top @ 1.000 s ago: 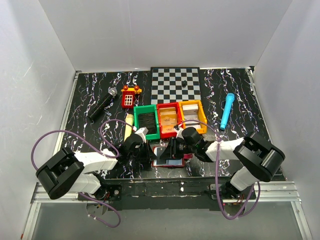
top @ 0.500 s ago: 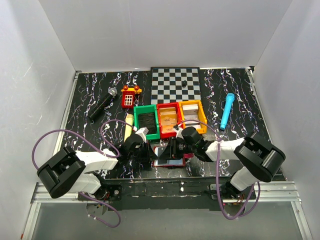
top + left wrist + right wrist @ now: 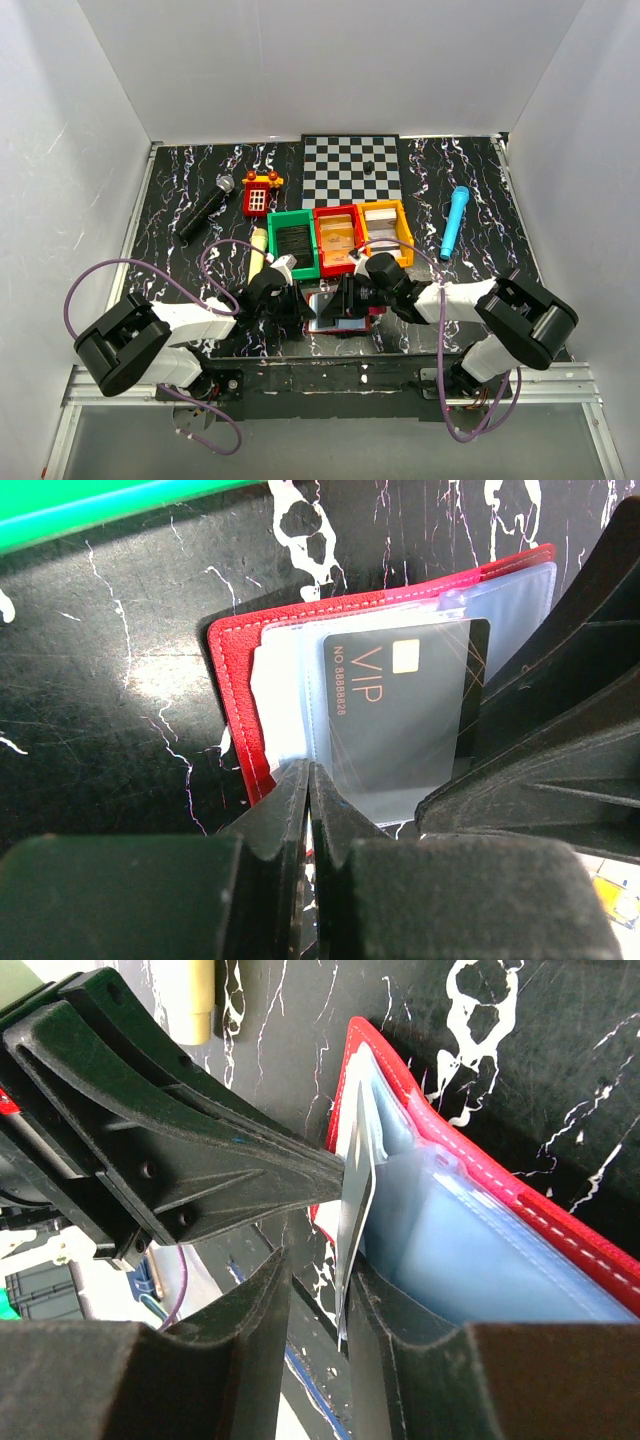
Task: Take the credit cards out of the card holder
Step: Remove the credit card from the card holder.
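Only the right arm [image 3: 527, 322] differs from half a second ago: in the top view its big black elbow joint sits slightly further toward 4 o'clock. Both grippers, the left arm and every object on the table hold their earlier places.

At 6 o'clock of the red plastic bin [image 3: 338, 209], close to the table's near edge, the red stitched card holder [image 3: 235, 680] lies open on the black, white-veined marble-pattern table [image 3: 100, 680]. Its cover is matte with a pale seam line along the border. Its inner sleeves [image 3: 470, 1240] are glossy, pale bluish and translucent, stacked in soft layers.

A dark, flat rectangular credit card [image 3: 400, 710] with orange "VIP" lettering and a small gold chip sits partly inside one sleeve, its far end sticking out toward 3 o'clock in the left wrist view.

The left gripper [image 3: 308, 780] has its black ribbed fingers pressed together, pinching the card holder's edge at 8 o'clock of the card. The right gripper [image 3: 320, 1265] straddles the card's thin edge. Its fingers stand a little apart, with the card against one of them and a dark gap beside the other.
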### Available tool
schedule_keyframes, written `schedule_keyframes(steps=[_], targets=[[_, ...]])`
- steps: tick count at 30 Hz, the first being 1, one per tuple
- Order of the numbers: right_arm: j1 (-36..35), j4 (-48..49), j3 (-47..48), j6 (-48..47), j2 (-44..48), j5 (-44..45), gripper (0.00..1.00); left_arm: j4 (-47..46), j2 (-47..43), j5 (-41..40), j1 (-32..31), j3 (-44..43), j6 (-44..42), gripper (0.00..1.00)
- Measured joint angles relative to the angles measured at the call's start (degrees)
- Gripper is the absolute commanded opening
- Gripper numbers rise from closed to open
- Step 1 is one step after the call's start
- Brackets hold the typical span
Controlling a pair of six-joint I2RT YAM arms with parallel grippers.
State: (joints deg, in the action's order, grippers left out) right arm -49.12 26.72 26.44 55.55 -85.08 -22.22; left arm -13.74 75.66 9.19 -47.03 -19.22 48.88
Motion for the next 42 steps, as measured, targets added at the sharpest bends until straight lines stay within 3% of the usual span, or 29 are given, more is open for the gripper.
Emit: schedule_keyframes(steps=[35, 42], targets=[[2.3, -2.3, -3.0, -0.5, 6.0, 1.5, 0.24, 0.0, 0.0, -0.2, 0.0, 0.0, 0.0, 0.00], [2.6, -3.1, -4.2, -0.7, 7.0, 2.5, 0.10, -0.1, 0.0, -0.2, 0.0, 0.1, 0.2, 0.00]])
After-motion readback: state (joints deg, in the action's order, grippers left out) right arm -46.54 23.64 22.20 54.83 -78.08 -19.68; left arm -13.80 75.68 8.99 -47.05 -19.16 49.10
